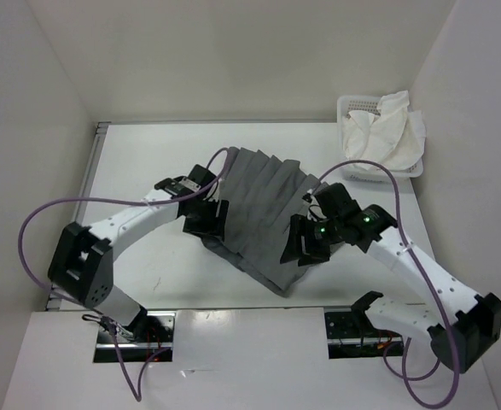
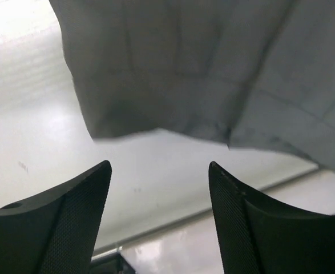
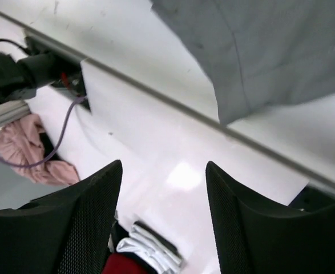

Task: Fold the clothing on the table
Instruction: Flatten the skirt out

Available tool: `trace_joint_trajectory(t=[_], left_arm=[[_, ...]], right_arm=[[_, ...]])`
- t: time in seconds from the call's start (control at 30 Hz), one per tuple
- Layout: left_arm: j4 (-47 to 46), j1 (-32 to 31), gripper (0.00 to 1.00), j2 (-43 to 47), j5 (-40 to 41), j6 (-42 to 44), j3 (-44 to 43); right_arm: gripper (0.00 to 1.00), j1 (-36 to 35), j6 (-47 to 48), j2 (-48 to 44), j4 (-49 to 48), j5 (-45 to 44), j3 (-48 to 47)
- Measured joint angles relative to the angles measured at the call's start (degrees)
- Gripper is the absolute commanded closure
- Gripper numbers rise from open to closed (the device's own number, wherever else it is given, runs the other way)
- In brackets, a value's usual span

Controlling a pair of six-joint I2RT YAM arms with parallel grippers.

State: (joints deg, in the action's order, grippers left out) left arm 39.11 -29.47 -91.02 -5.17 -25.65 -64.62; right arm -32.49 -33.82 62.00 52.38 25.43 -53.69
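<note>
Pictured with left gripper [image 2: 158, 171] and right gripper [image 3: 162, 168] spread empty, flanking limp, lightweight dark grey garment [image 1: 263, 218] on white table [image 1: 148, 256]; likely best pinched at hem corners.

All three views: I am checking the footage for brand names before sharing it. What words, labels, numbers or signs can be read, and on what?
None can be read.
The clothing is plain grey; the table and basket carry no print.
A faint mark on the table, left wrist view, is too blurred to read.
</note>
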Motion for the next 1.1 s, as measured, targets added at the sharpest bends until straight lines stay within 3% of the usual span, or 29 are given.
trace_joint_trajectory(t=[0.13,0.2,0.23,0.3,0.33,0.47,0.53,0.8,1.1], left_arm=[[4.2,-1.0,0.19,9.2,-0.6,-0.1,0.2],[6.1,-1.0,0.18,12.0,-0.6,-0.2,-1.7],[6.7,-1.0,0.18,12.2,-0.6,-0.1,-3.4],[6.2,-1.0,0.17,10.9,-0.5,0.0,-7.4],[5.4,-1.0,0.18,9.3,-0.5,0.0,-9.7],[-0.3,-0.2,0.83,0.8,-2.4,0.0,-17.5],[-4.0,0.6,1.0,-4.1,-4.1,0.0,-20.5],[-13.0,2.0,1.0,-22.0,-6.4,0.1,-31.0],[-11.2,4.4,1.0,-37.4,-5.3,-0.2,-45.0]], right_arm=[[0.39,-0.2,-2.8,-6.2,4.5,0.3,-0.1],[0.49,-0.2,-3.9,-7.2,5.7,-0.8,-0.5],[0.65,-0.2,-4.3,-7.2,5.6,-1.5,-0.9],[0.84,-0.2,-5.2,-6.3,3.9,-3.4,-1.0],[1.0,-0.2,-6.0,-5.6,2.9,-4.4,-1.0],[1.0,-0.2,-8.9,-2.6,-4.8,-10.8,-0.6],[1.0,-0.2,-9.9,-1.5,-8.6,-15.5,-0.5],[1.0,4.4,-10.7,-1.0,-17.5,-24.8,-0.6],[1.0,5.2,-10.8,-9.0,-18.3,-25.6,-0.5]])
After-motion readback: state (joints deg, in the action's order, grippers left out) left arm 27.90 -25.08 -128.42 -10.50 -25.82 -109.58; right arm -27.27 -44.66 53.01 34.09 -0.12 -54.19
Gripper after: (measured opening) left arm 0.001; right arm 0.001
